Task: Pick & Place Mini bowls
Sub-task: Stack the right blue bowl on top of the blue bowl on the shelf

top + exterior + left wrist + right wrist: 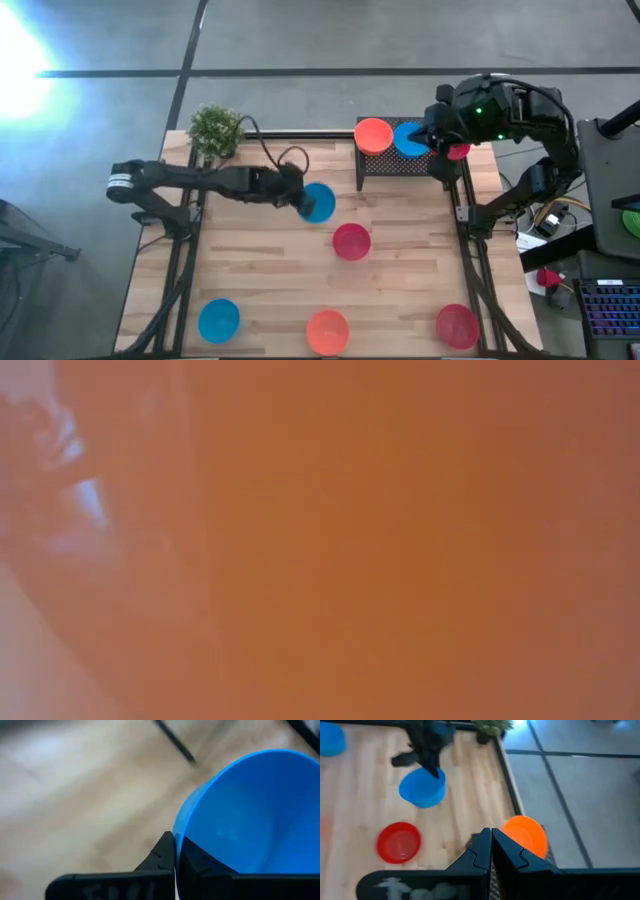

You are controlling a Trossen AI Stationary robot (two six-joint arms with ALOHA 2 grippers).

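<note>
We count three blue bowls (318,202), (218,320), (408,138), two orange bowls (373,133), (327,331) and three red bowls (351,241), (456,326), (459,151). We see one plant (215,129), one rack (400,165) and two arms.

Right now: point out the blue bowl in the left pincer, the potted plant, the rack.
blue bowl (320,203), high view, inner floor.
potted plant (215,129), high view, foliage.
rack (362,170), high view, left edge.

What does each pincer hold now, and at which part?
The left pincer is shut on the rim of a blue mini bowl. The right pincer is shut above the rack; no hold shows.
</note>
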